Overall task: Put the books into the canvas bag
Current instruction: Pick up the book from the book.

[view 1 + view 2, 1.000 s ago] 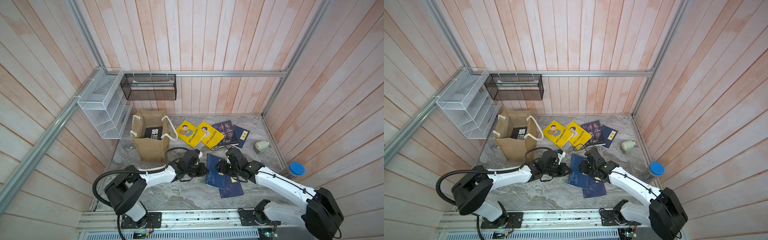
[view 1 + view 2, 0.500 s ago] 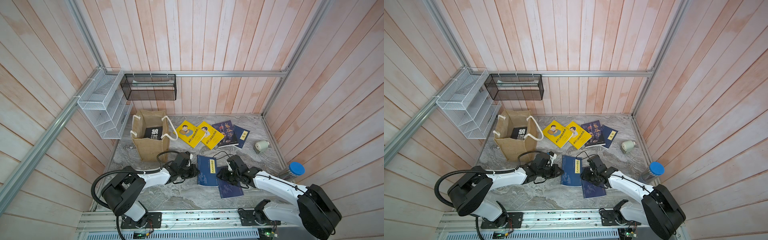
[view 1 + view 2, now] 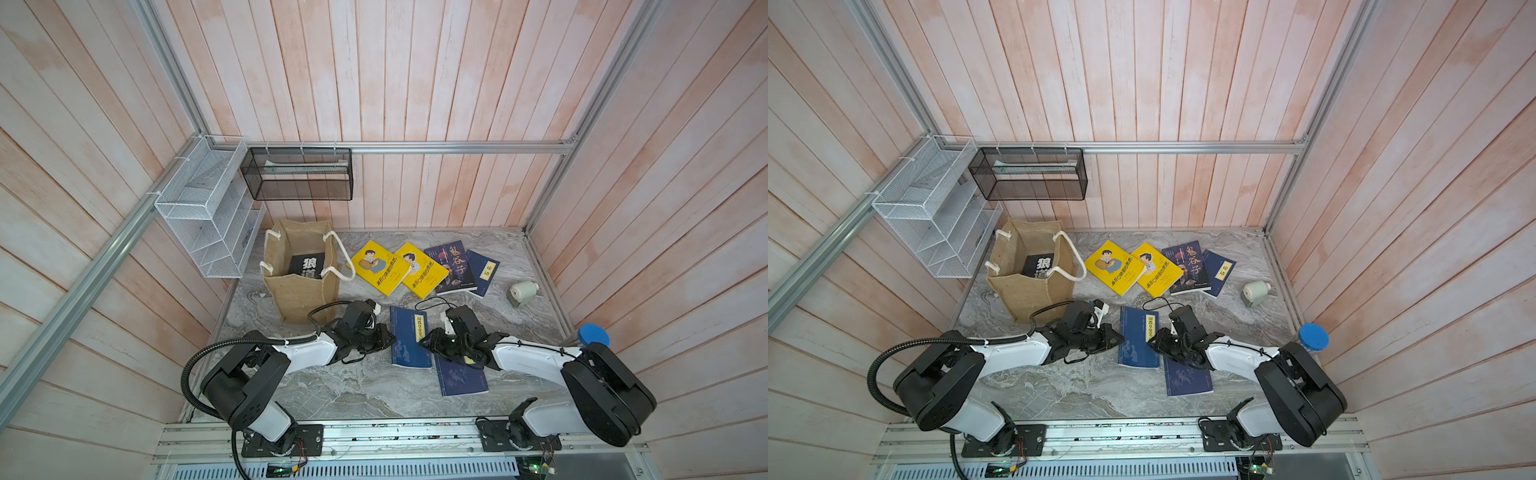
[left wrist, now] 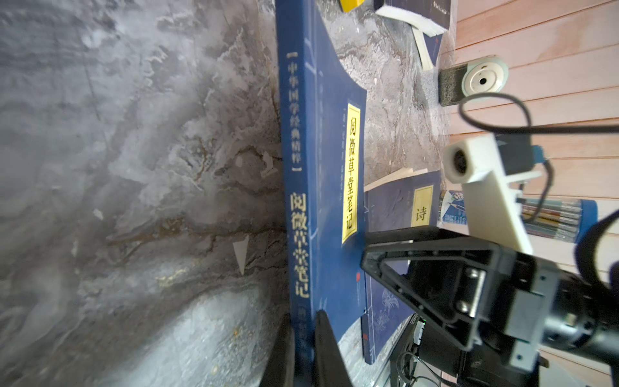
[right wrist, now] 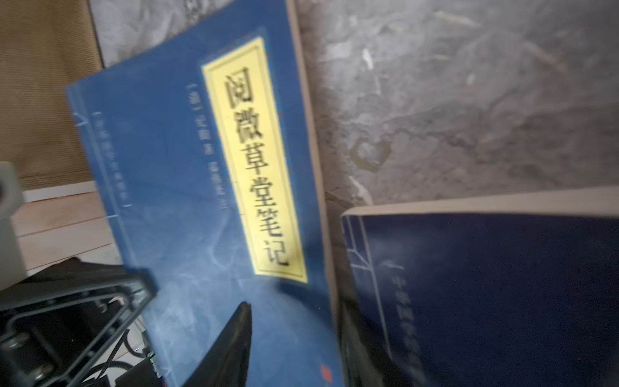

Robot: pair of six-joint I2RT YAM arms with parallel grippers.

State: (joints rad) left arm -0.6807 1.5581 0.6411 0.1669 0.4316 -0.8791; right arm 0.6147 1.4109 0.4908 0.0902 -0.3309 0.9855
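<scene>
Since left gripper [image 3: 388, 338] only pinches the spine of the navy book [image 3: 409, 347] by the canvas bag [image 3: 299, 291], it may flop loose, right gripper [image 3: 427, 343] grip unclear

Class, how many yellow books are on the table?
2. One yellow book lies flat just right of the bag, the second yellow book beside it. The bag could hide more.

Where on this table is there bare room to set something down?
Bare marble: the front strip between the lower navy book and the rail, and the right side between the white device and the right arm. Crowded: the centre around the labelled navy book, and the book row beside the canvas bag.
</scene>
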